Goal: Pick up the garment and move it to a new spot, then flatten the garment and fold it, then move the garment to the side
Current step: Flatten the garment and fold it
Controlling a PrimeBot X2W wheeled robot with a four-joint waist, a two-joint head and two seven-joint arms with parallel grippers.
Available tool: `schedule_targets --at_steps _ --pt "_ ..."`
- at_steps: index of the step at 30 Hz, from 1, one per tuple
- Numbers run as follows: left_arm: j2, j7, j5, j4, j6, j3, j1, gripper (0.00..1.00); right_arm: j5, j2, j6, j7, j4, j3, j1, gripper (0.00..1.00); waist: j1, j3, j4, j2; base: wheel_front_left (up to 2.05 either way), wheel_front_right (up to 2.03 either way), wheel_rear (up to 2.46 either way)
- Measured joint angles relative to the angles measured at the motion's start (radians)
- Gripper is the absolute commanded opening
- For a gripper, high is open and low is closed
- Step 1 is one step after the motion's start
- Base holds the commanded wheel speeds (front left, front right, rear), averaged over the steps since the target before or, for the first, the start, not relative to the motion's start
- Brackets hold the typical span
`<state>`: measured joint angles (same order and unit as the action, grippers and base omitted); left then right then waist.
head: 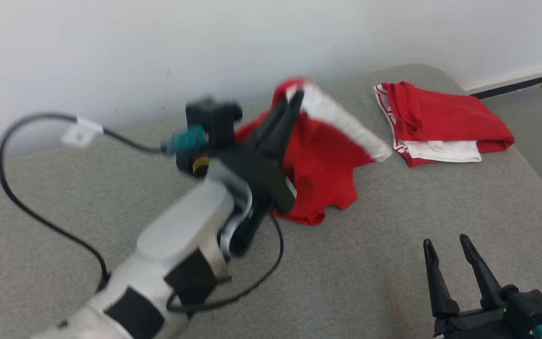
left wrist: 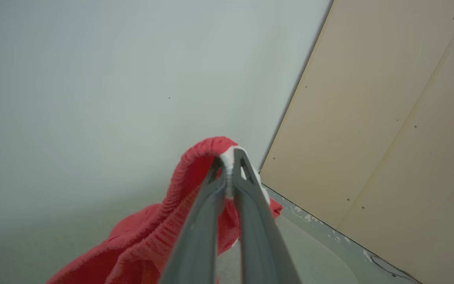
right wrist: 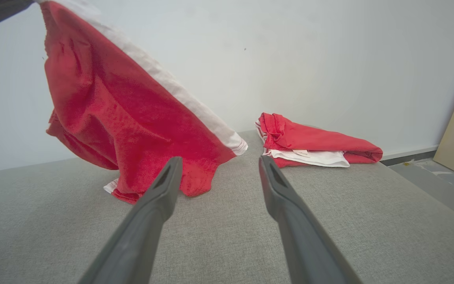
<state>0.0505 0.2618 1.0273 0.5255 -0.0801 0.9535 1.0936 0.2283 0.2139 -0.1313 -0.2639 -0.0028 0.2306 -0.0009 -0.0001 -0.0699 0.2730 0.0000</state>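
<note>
A red garment (head: 320,160) with a white waistband hangs lifted above the grey cushion, its lower end still resting on the fabric surface. My left gripper (head: 292,101) is shut on the garment's top edge. The left wrist view has the two fingers pinching the white band of the garment (left wrist: 187,209) between their tips, my left gripper (left wrist: 230,159) raised toward the wall. My right gripper (head: 447,247) stands open at the lower right, apart from the cloth. From the right wrist view the garment (right wrist: 132,118) drapes ahead and left of my right gripper (right wrist: 219,163).
A second red and white garment (head: 440,125) lies folded at the back right of the grey cushion (head: 370,263). A black cable (head: 31,207) loops from the left arm over the cushion. A white wall stands behind; the cushion's right edge drops to a grey floor (head: 539,127).
</note>
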Motion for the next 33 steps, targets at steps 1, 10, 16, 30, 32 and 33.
schedule_targets --at_steps 1,10,16,30,32,33 --pt "0.0 0.0 0.015 0.006 0.009 0.005 -0.041 0.0 0.0 -0.001 0.0 0.0 -0.003 -0.008 0.007 1.0 0.0 -0.002 -0.005 0.0 0.0 0.0 0.0" --pt "0.11 0.0 0.015 0.002 0.043 -0.049 -0.36 0.0 -0.01 -0.005 0.0 0.0 -0.02 -0.036 0.027 1.0 0.0 -0.03 -0.082 0.0 0.0 0.0 0.0" --pt "0.239 0.0 -0.029 -0.024 0.049 -0.109 -0.48 0.0 -0.012 -0.002 0.0 0.0 -0.021 -0.029 0.031 1.0 0.0 -0.037 -0.129 0.0 0.0 0.0 0.0" --pt "0.301 -0.005 -0.055 0.03 0.059 -0.096 -0.52 1.0 -0.008 0.002 0.0 0.0 -0.011 -0.01 0.03 1.0 0.0001 -0.015 -0.136 0.0 0.0 0.0 0.0" --pt "0.301 -0.005 -0.056 0.03 0.05 -0.1 -0.525 1.0 -0.008 0.002 0.0 0.0 -0.007 -0.005 0.03 1.0 0.0001 -0.009 -0.137 0.0 0.0 0.0 0.0" --pt "0.302 -0.004 -0.063 0.026 0.04 -0.105 -0.53 1.0 -0.008 0.002 0.0 0.0 -0.006 -0.001 0.03 1.0 0.0001 -0.006 -0.138 0.0 0.0 0.0 0.0"
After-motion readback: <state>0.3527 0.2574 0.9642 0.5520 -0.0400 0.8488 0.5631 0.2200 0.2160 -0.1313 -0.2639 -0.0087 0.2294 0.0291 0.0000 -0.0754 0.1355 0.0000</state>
